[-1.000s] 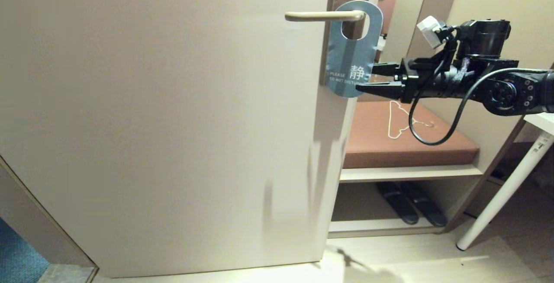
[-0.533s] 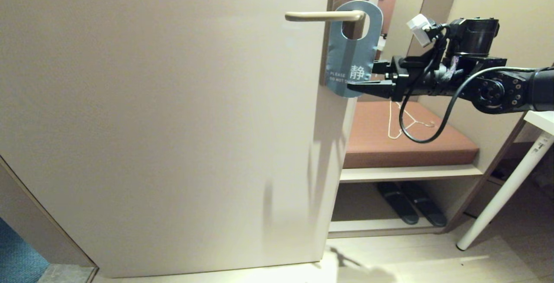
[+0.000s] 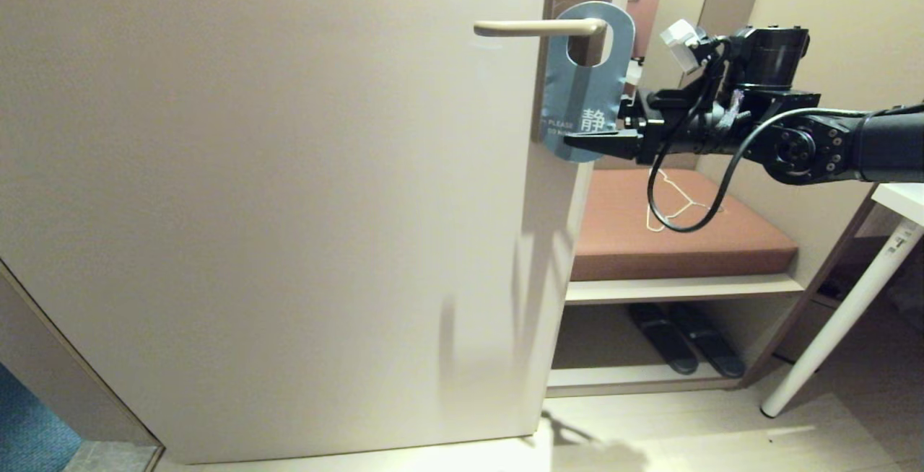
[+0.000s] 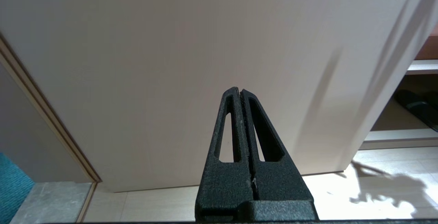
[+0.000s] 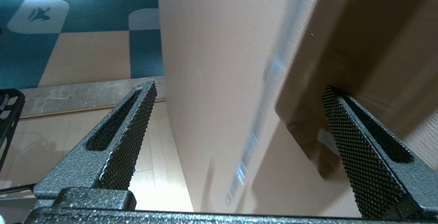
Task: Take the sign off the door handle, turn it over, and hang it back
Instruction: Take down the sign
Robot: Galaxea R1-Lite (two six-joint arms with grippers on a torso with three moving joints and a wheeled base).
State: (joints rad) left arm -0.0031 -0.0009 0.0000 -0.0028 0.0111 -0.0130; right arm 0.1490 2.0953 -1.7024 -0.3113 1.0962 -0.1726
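Hanging on the door handle [image 3: 538,27] is the sign [image 3: 585,97], blue side out with white words on it, and it has not been taken off yet. A big pale door [image 3: 274,205] fills most of the room in the head view, with light wood floor [image 3: 722,429] under it and a bit of blue carpet [image 3: 29,436] low in the corner on the far side from the right gripper [image 3: 592,141]. That gripper is held level with its fingers [image 5: 362,148] spread wide, one on each side of the sign's thin edge [image 5: 270,90] (the right wrist view shows this best), and it is not squeezing yet. Just behind and below the gripper is a brown bench [image 3: 678,230] with a thin white wire hanger [image 3: 668,201] lying on top. Under the bench is an open shelf [image 3: 678,289] holding two dark slippers [image 3: 686,338] side by side. A white table leg [image 3: 837,328] stands under the arm. The left gripper [image 4: 241,114] is pressed tight together, holding nothing, low down in front of the door
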